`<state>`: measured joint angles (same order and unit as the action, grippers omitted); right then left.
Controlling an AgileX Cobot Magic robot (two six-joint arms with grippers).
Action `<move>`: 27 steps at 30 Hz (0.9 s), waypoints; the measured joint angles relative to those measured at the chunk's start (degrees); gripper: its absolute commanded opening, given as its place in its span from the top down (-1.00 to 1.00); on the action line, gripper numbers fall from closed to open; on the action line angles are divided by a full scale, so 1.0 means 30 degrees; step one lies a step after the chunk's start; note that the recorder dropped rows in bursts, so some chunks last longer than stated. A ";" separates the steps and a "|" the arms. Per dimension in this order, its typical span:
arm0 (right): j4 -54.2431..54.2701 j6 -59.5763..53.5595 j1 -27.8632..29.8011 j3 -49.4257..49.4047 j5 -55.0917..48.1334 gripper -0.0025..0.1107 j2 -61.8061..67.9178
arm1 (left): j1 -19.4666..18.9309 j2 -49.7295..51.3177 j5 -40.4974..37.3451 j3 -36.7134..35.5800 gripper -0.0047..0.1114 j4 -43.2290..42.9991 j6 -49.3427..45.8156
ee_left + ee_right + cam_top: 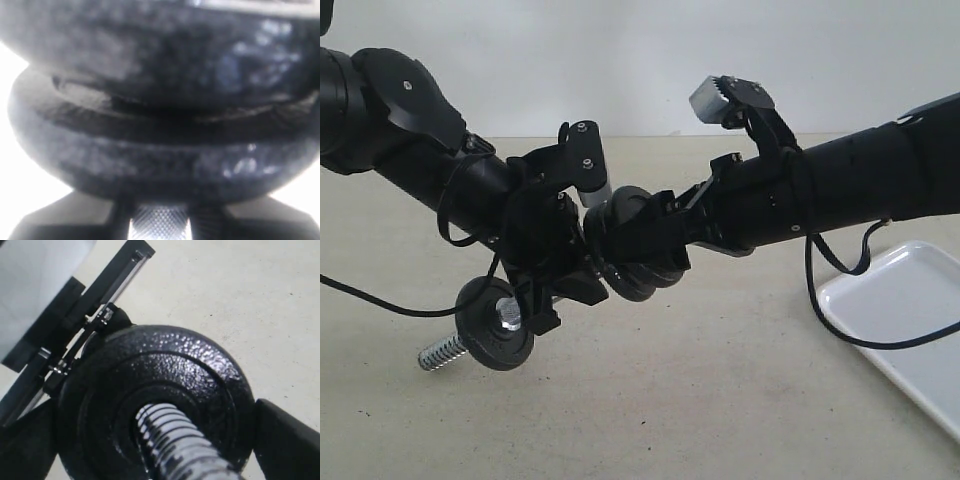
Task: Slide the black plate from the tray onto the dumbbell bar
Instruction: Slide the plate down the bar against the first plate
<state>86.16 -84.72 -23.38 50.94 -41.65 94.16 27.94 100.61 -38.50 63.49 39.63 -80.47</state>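
My left gripper (555, 272) is shut on the dumbbell bar (445, 352), holding it tilted above the table. The bar's knurled middle (160, 225) shows between the fingers of the left gripper (160, 231). My right gripper (660, 238) is shut on the black plate (658, 276). In the right wrist view the plate (200, 365) sits on the bar, whose threaded end (172, 440) passes through its centre hole. The right gripper (160, 445) clamps the plate's rim. A second black disc (160, 170) lies just behind the plate (160, 50). A third disc (498, 325) sits near the bar's lower end.
The white tray (910, 310) lies on the table at the right edge, with no disc showing on its visible part. A black cable (840, 300) hangs from the right arm over the tray's near corner. Another cable trails from the left arm across the beige table (700, 400).
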 measured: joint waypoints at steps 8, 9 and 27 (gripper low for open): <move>0.0243 0.0082 -0.0088 0.0000 0.0268 -0.89 -0.0045 | 0.0000 -0.0031 0.0107 0.0000 0.84 0.0000 0.0036; 0.0381 0.0128 -0.0270 0.0000 0.0353 -0.89 -0.0114 | 0.0000 0.0047 0.0468 0.0000 0.84 0.0077 0.0117; 0.0256 0.0339 -0.0696 0.0080 0.1802 -0.87 -0.0130 | 0.0070 0.0376 0.1396 0.0000 0.84 0.0712 0.0620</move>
<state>86.93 -83.70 -25.47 51.19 -36.24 93.77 28.15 101.74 -34.31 63.49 41.76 -78.61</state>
